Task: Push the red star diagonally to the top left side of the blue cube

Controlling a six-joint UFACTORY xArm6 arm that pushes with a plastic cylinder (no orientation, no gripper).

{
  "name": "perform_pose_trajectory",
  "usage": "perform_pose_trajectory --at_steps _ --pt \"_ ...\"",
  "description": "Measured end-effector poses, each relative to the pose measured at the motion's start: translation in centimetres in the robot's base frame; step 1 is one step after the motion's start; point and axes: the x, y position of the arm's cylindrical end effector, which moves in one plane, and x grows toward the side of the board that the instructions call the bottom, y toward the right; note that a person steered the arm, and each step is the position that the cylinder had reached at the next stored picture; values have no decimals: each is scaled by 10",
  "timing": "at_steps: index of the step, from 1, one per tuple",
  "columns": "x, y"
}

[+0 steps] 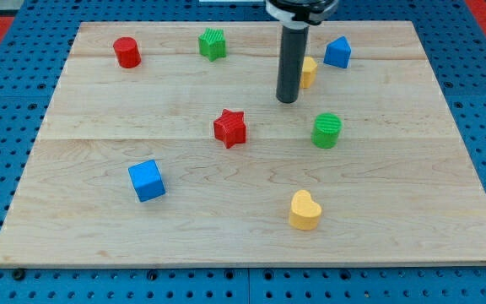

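The red star (229, 128) lies near the middle of the wooden board (99, 110). The blue cube (147, 180) sits below it and to the view's left. My tip (287, 100) is on the board above and to the right of the red star, with a clear gap between them. The rod rises from it to the view's top and partly hides a yellow block (309, 71).
A red cylinder (126, 52) and a green block (213, 43) sit near the top left. A blue block (337, 52) is at the top right. A green cylinder (326, 130) is right of the star. A yellow heart (305, 210) lies near the bottom.
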Motion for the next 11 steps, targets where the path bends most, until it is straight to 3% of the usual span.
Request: perform_pose_trajectory --at_steps 2,3,5,8,11 --pt "63 0" --pt "63 -2" --pt "63 -109" --pt "63 -187" --pt "80 -206"
